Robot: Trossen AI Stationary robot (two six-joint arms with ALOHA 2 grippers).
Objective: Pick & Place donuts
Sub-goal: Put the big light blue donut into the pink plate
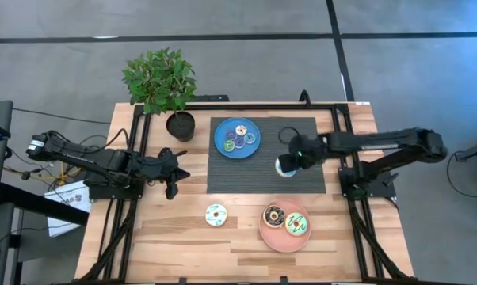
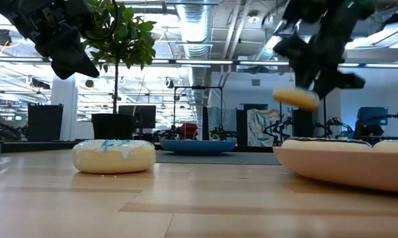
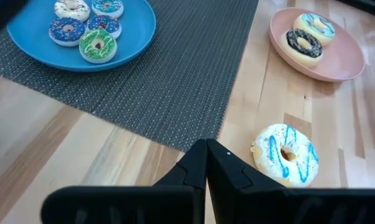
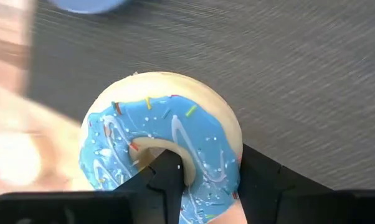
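Item in hand: my right gripper (image 4: pixel 203 171) is closed on the light-blue-iced donut (image 4: pixel 162 143), one finger through its hole, lifted above the dark woven mat (image 1: pixel 266 166). Placed: two large donuts on the pink plate (image 1: pixel 272 236), five tiny ones on the blue plate (image 1: pixel 223 133); left loose: the cream ring (image 1: pixel 216 214) on bare wood. My left gripper (image 3: pixel 206 180) waits nearby with fingers pressed together, empty; all pieces rounded, some sprinkled.

We see a cream donut (image 4: pixel 161 144) with light blue icing and coloured sprinkles, a white donut (image 3: pixel 286 154) with blue stripes, a blue plate (image 1: pixel 238 138), a pink plate (image 1: pixel 284 236), a dark grey woven mat (image 1: pixel 266 178).
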